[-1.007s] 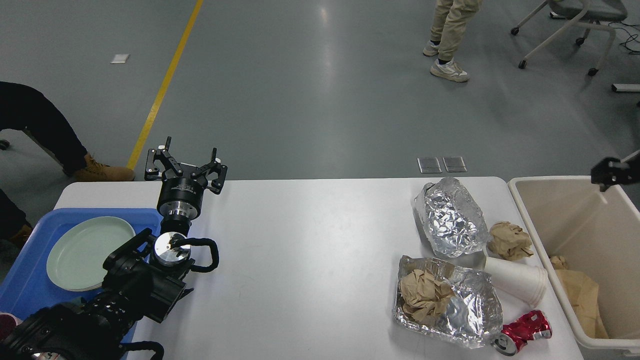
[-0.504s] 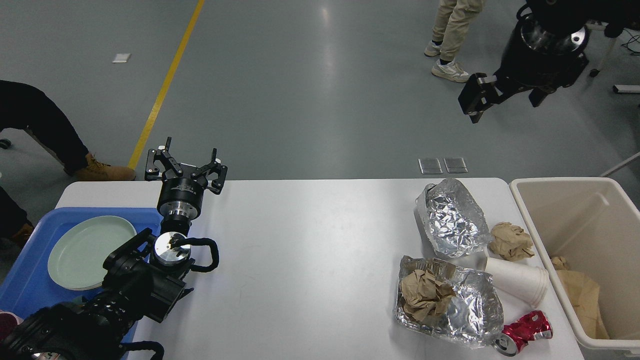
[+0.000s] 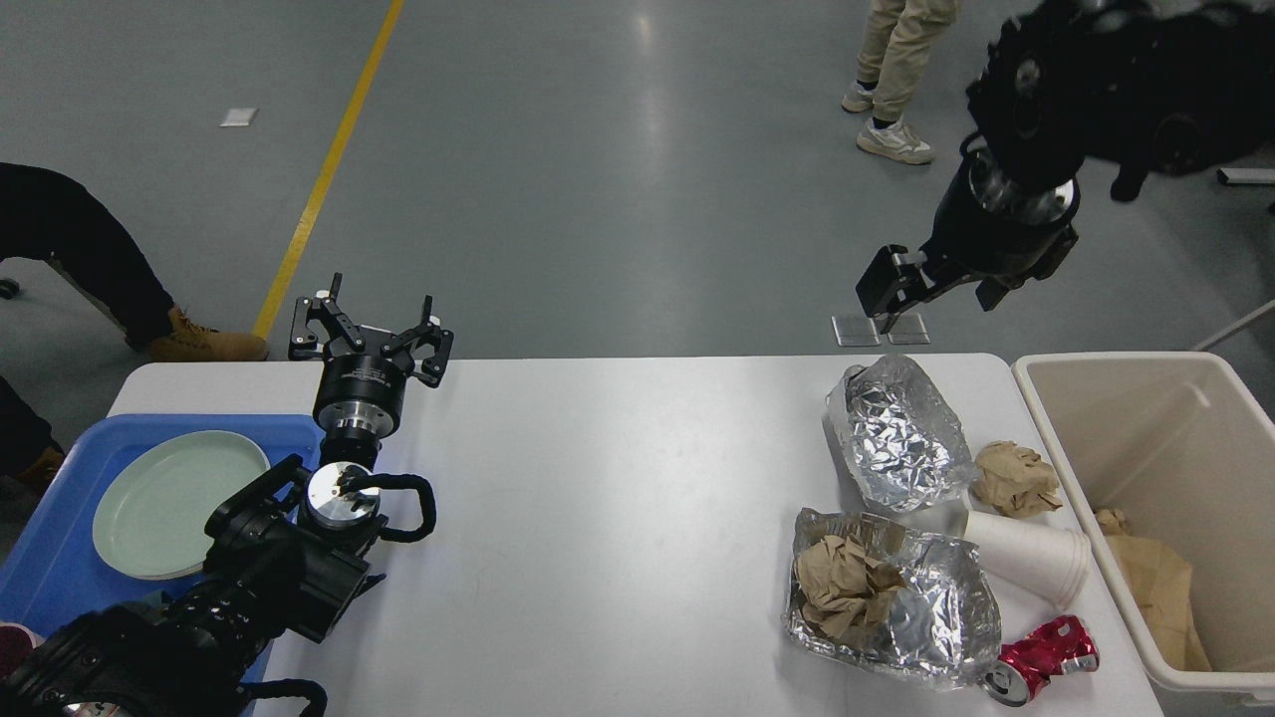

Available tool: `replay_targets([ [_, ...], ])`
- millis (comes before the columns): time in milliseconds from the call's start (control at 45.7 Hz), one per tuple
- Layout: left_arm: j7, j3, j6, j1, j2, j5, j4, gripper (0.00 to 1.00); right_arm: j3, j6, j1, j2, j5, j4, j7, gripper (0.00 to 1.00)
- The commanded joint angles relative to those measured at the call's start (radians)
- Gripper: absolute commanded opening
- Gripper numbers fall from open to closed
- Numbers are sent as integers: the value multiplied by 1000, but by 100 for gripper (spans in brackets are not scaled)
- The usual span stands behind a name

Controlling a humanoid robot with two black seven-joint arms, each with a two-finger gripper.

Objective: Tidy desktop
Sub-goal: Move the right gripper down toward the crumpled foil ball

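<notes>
The white desktop (image 3: 618, 478) fills the lower view. At its right end lie a crumpled foil lump (image 3: 901, 433), a foil sheet (image 3: 936, 617) holding crumpled brown paper (image 3: 842, 588), another brown paper ball (image 3: 1016, 478), a tipped white paper cup (image 3: 1026, 558) and a crushed red can (image 3: 1046, 657). My left gripper (image 3: 371, 324) is open and empty over the far left edge of the desktop. My right gripper (image 3: 941, 294) hangs open and empty in the air just beyond the far edge, above the foil lump.
A beige bin (image 3: 1146, 448) stands off the right end with brown paper (image 3: 1160, 588) inside. A blue tray (image 3: 50, 568) with a pale green plate (image 3: 169, 503) sits at the left end. People's legs (image 3: 896, 60) stand on the floor beyond.
My right arm has swung from over the bin up and around, and now comes down leftward towards the table's far edge. The left arm and the litter have not moved.
</notes>
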Motion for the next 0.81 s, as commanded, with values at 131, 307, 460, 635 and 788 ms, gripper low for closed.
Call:
replay_targets([
  [131, 0, 1, 0, 0, 0, 0, 0, 97, 21, -296, -237, 66, -8, -7, 0, 100],
  [307, 0, -1, 0, 0, 0, 0, 0, 97, 22, -402, -366, 122, -10, -49, -4, 100],
  [460, 0, -1, 0, 0, 0, 0, 0, 97, 24, -411, -469, 148, -8, -162, -4, 100],
  [635, 0, -1, -1, 0, 0, 0, 0, 97, 42, -411, -563, 149, -11, -244, -3, 100],
  [788, 0, -1, 0, 0, 0, 0, 0, 97, 42, -429, -636, 168, -13, -303, -3, 100],
])
